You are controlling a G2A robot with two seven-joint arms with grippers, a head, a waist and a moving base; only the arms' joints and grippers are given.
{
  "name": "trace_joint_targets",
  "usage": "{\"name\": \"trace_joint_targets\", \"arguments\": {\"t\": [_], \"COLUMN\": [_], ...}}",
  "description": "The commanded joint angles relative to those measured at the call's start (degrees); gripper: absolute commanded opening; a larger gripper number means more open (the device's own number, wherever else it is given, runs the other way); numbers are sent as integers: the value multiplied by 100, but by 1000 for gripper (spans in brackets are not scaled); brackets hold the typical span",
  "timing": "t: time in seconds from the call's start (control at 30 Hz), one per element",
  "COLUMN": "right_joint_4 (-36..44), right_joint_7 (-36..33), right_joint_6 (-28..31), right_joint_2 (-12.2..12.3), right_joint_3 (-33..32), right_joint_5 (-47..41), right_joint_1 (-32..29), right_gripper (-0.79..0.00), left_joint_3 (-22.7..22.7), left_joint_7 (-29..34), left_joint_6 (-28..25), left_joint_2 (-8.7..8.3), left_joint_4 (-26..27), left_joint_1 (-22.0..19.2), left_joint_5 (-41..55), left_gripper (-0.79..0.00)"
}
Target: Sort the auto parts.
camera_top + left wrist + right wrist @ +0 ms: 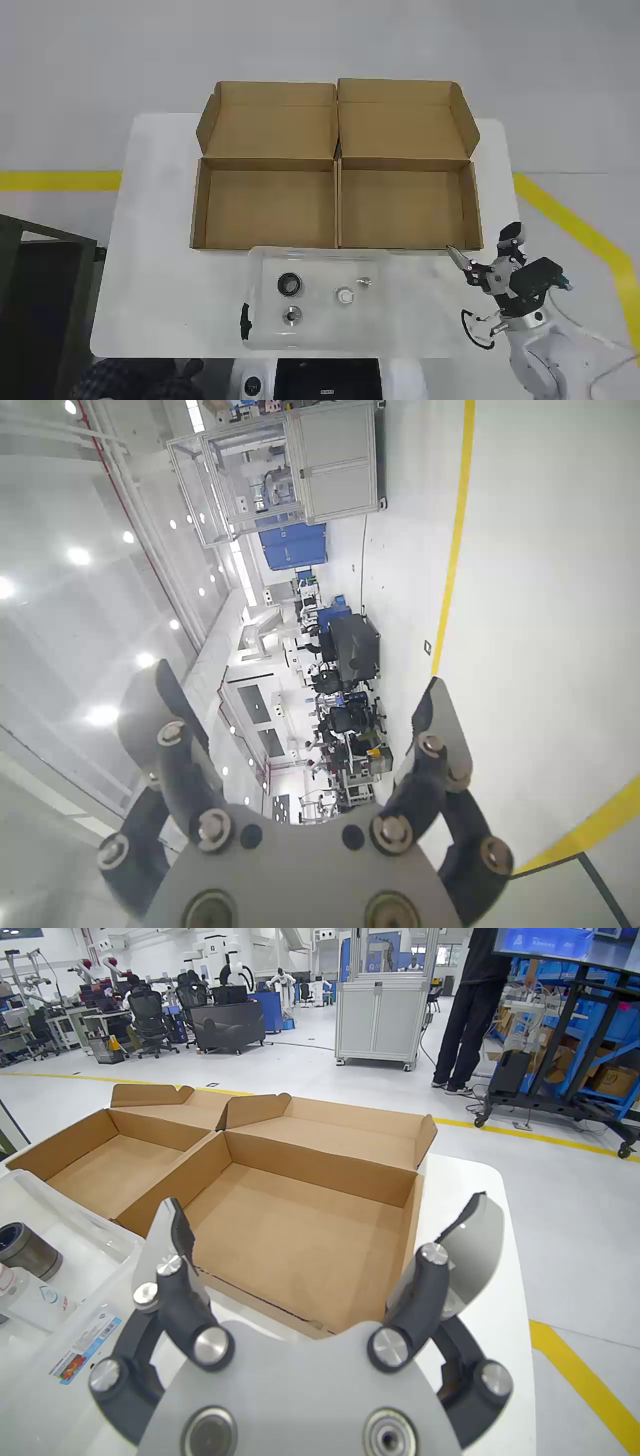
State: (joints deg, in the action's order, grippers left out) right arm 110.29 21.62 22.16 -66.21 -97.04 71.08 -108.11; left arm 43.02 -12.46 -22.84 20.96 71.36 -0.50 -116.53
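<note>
On the table at 6 o'clock, tray: a clear plastic tray (262, 262) sits just beside the near walls of the boxes and holds all the parts.
Parts: black ring (289, 284) at the tray's 10 o'clock, metal sleeve (291, 315) at its 7 o'clock, white cap (344, 296) near centre, small bolt (364, 282) at its 2 o'clock. None is sorted yet.
Which way they point: ring and sleeve show round openings to the top view, so their axes likely stand upright with no long side across the table. The bolt is too small to tell.
Boxes: left box (265, 205) and right box (405, 208) lie side by side at 12 o'clock, touching, with lids folded back. Each runs long from 9 to 3 o'clock.
Right gripper: the right gripper (466, 293) hangs at 4 o'clock by the table's corner, facing the right box. Its fingers are spread wide with nothing between them.
Left gripper: the left gripper (299, 674) looks out at the hall floor, away from the table, fingers apart and bare.
Risk, tray: a reach in from 4 o'clock could clip the clear wall and shove the tray.
Risk, parts: round, smooth pieces could slip from curved fingers, or tip over and roll.
Risk, neighbours: cap and bolt sit close together, so closing on one may knock the other.
Risk, drop: a low carry could catch a box's near wall.
</note>
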Motion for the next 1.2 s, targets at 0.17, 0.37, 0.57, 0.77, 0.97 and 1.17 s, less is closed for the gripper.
{"name": "trace_joint_targets", "arguments": {"t": [0.17,0.37,0.57,0.77,0.97,1.17], "right_joint_4": [0,0,0,213,756,1303], "right_joint_7": [0,0,0,-293,-742,-1212], "right_joint_6": [0,0,0,101,631,1391], "right_joint_2": [0,0,0,13,54,106], "right_joint_3": [0,0,0,77,225,571], "right_joint_5": [0,0,0,240,645,1099], "right_joint_1": [0,0,0,28,26,92], "right_gripper": [-1,-1,-1,0,0,0], "left_joint_3": [0,0,0,0,0,0], "left_joint_7": [0,0,0,0,0,0], "left_joint_6": [0,0,0,0,0,0], "left_joint_2": [0,0,0,0,0,0], "left_joint_4": [0,0,0,0,0,0], "left_joint_1": [0,0,0,0,0,0], "left_joint_5": [0,0,0,0,0,0], "left_gripper": [-1,0,0,0,0,0]}}
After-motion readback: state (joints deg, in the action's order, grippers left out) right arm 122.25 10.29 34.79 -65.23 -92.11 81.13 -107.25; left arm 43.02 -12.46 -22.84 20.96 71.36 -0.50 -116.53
